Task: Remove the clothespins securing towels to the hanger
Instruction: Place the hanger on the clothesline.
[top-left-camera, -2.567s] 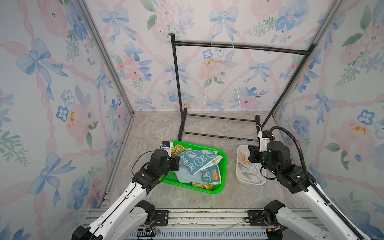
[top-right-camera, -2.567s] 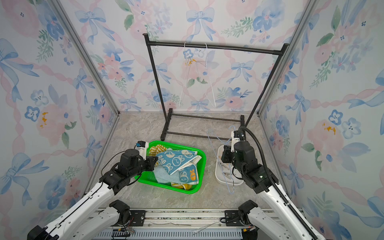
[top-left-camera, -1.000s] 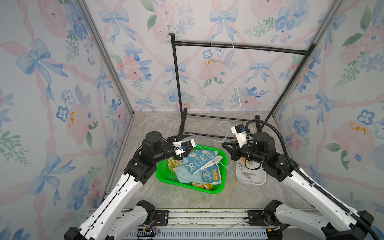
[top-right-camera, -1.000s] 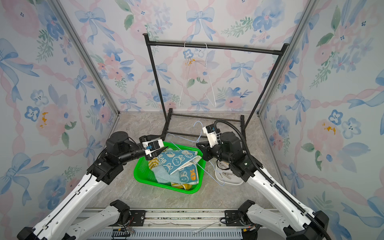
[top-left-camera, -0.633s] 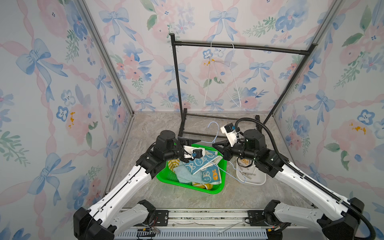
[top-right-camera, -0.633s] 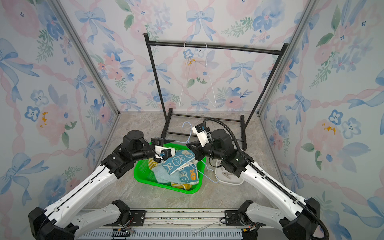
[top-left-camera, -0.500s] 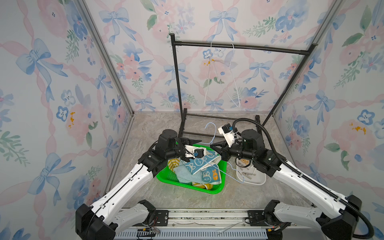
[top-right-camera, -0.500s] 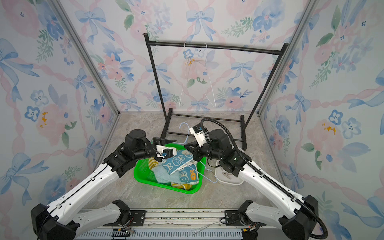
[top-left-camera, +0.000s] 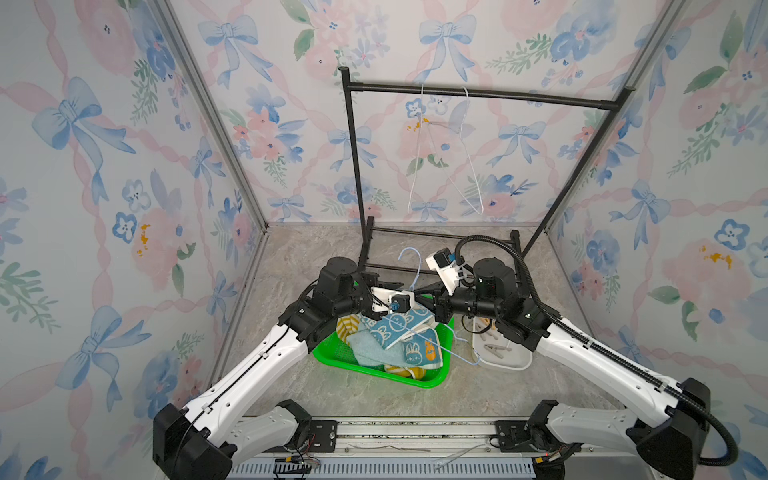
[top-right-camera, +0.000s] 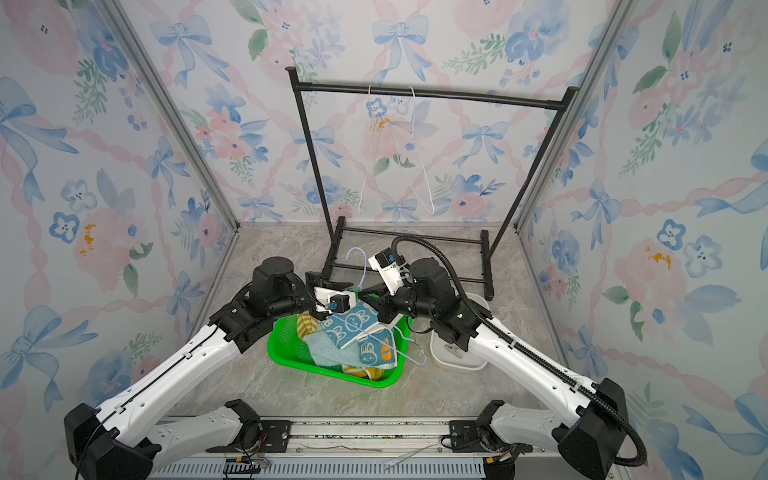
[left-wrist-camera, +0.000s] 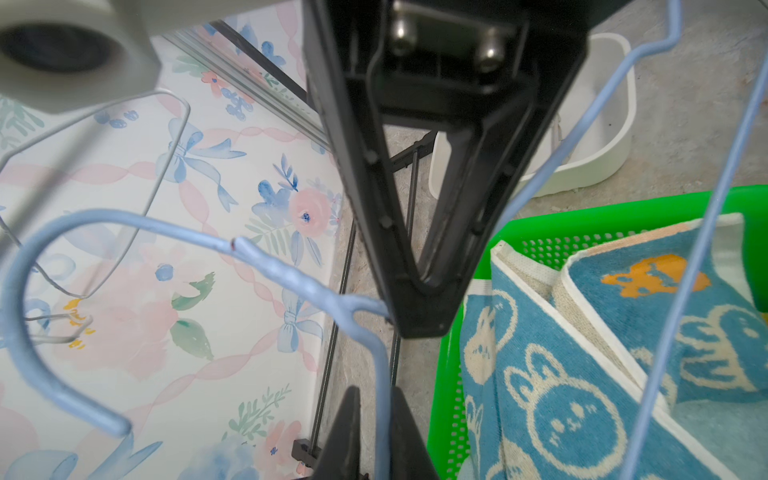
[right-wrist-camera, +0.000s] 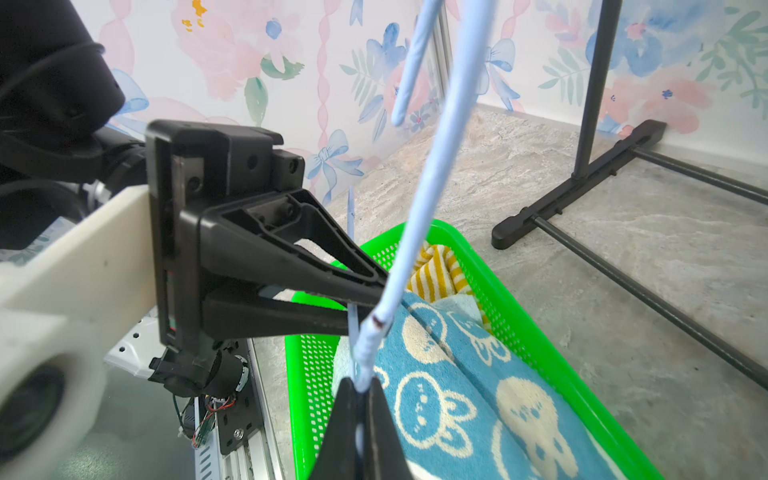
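The left gripper (right-wrist-camera: 374, 301) and the right gripper (right-wrist-camera: 361, 395) are meeting tip to tip above the green basket (top-left-camera: 374, 374), at the front middle of the marbled floor.

1. Right gripper: its fingers are pressing together on the twisted neck of the pale blue wire hanger (right-wrist-camera: 432, 178), just below the hook.
2. Left gripper: its fingers are closing onto the same hanger just beside the right gripper's hold. The left wrist view is showing one strand of the blue wire running between the two finger tips with very little gap on either side.
3. Hanger: the hook is pointing up and towards the back wall. The lower wire is slanting down over the basket, and its far corner is reaching the white tray (top-left-camera: 507, 365).

The towels are lying heaped in the green basket:
- the blue bunny towel (top-left-camera: 399, 324) is lying on top, directly under the hanger wire;
- the pale teal towel (top-left-camera: 365, 349) is lying beneath it, towards the left arm;
- the yellow-striped towel (top-left-camera: 347, 324) is showing at the basket's rear corner and again at its front edge.

The clothespins (top-left-camera: 494, 347) are lying loose in the white tray, which is sitting just beside the basket on the right arm's side.

At the back, the black rack (top-left-camera: 478, 92) is carrying two white wire hangers (top-left-camera: 469, 166).
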